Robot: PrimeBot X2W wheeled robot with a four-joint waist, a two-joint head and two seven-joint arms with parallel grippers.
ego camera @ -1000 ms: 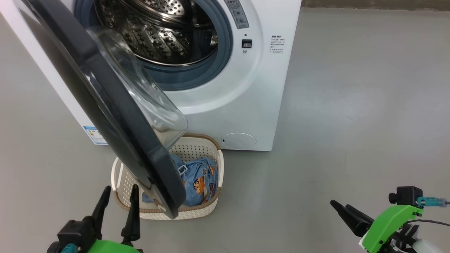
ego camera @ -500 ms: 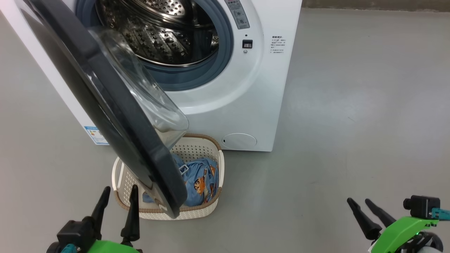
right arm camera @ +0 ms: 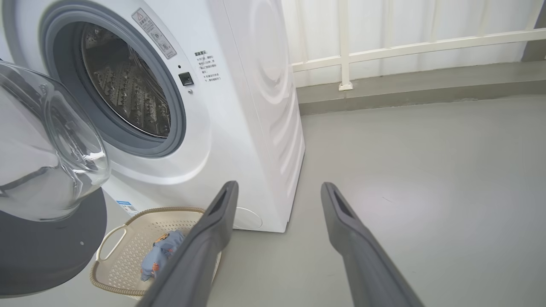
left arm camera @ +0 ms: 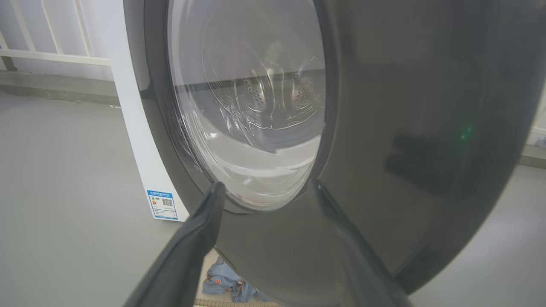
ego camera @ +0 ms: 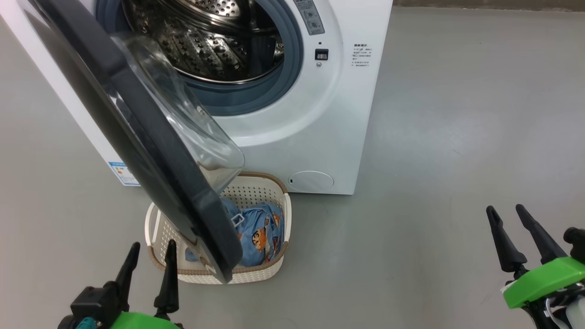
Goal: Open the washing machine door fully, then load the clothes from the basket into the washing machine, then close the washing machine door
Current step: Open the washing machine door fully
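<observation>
left claw (ego camera: 153,243): fingers wide apart, empty, close before the washing machine door (ego camera: 146,155), contact unclear | right claw (ego camera: 505,207): fingers wide apart, empty, over the floor (ego camera: 434,151) | clothes (ego camera: 257,230): in the basket (ego camera: 256,274) — ahead-right of left claw, partly behind door
</observation>
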